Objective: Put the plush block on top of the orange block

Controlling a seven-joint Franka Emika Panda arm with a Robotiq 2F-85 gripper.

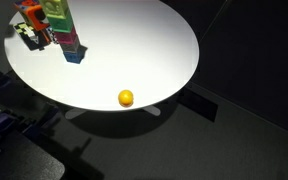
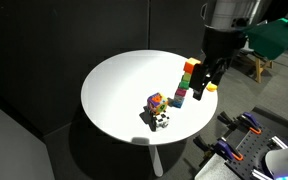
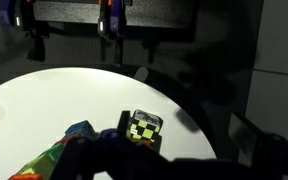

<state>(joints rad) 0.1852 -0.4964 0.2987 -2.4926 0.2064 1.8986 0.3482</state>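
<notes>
place: looks like a robotics lab or test studio
backdrop: black panels [image 2: 44,40] close off the scene
furniture: round white table [image 2: 119,95]
gear: clamped metal rig [image 2: 246,135] beside it

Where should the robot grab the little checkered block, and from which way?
Probably from the side, pinching two opposite side faces of the checkered block. It sits flat on the white table with a colourful block resting on its top, so use the free sides.
</notes>
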